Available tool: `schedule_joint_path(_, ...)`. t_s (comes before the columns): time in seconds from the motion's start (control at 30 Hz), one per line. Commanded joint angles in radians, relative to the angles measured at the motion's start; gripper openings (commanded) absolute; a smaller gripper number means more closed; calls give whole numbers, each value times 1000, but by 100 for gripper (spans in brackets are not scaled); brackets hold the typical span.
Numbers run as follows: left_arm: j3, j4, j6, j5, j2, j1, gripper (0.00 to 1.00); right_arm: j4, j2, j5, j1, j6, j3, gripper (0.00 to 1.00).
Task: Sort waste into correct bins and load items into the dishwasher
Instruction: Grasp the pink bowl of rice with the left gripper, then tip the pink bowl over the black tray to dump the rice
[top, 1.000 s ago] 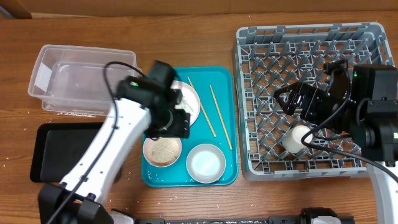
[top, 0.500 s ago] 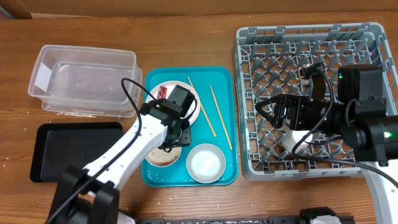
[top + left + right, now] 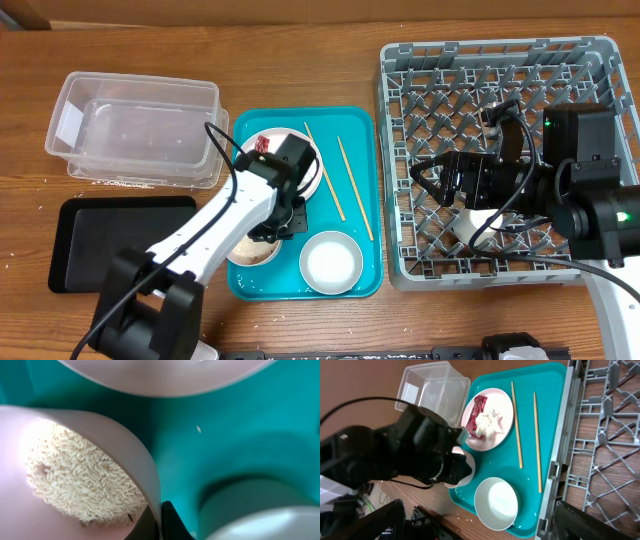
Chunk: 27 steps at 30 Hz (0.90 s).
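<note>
My left gripper (image 3: 161,522) is shut on the rim of a pale pink bowl (image 3: 75,475) holding white rice-like grains; the rim sits pinched between the two black fingers. From overhead this bowl (image 3: 255,248) rests on the teal tray (image 3: 362,270), partly under my left arm. A plate (image 3: 490,415) carries the red foil wrapper (image 3: 480,404) and a white scrap (image 3: 487,422). Two chopsticks (image 3: 516,425) lie beside it, and an empty white bowl (image 3: 496,502) stands below. My right gripper (image 3: 440,185) hangs open over the grey dish rack (image 3: 400,150), next to a small cup (image 3: 478,222).
A clear plastic tub (image 3: 130,125) stands at the back left, with a flat black tray (image 3: 100,240) in front of it. Loose grains dot the teal tray near its front edge. The rack fills the right side.
My left gripper has closed onto the rice bowl's rim, and the left arm has settled lower over the tray. The right gripper swung left off the cup, then held still.
</note>
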Motion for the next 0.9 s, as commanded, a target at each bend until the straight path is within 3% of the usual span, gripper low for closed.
schedule_joint_path(0.0, 100, -66, 135, 103, -82, 80, 4, 4, -5, -17, 5, -11, 19, 96)
schedule_joint_path(0.13, 122, -123, 296, 306, -132, 293, 4, 4, -5, -17, 5, -11, 19, 96)
schedule_joint_path(0.2, 121, -150, 391, 435, -135, 446, 4, 4, -5, -17, 5, -11, 19, 96)
schedule_joint_path(0.23, 115, -171, 503, 575, -132, 590, 4, 4, -5, -17, 5, -11, 19, 96)
schedule_joint_path(0.4, 69, -193, 736, 890, -116, 930, 4, 3, -5, -17, 5, -11, 19, 96)
schedule_joint_path(0.5, 60, -263, 878, 1062, -77, 1056, 4, 3, -5, -17, 5, -11, 19, 96)
schedule_joint_path(0.63, 60, -480, 1155, 1233, 5, 1196, 4, 3, -5, -17, 5, -10, 19, 96)
schedule_joint_path(0.77, 60, -603, 1309, 1237, 81, 1258, 4, -2, -5, -17, 5, -11, 19, 96)
schedule_joint_path(0.87, 50, -622, 1330, 1241, 153, 1293, 4, -6, -5, -17, 5, -10, 19, 96)
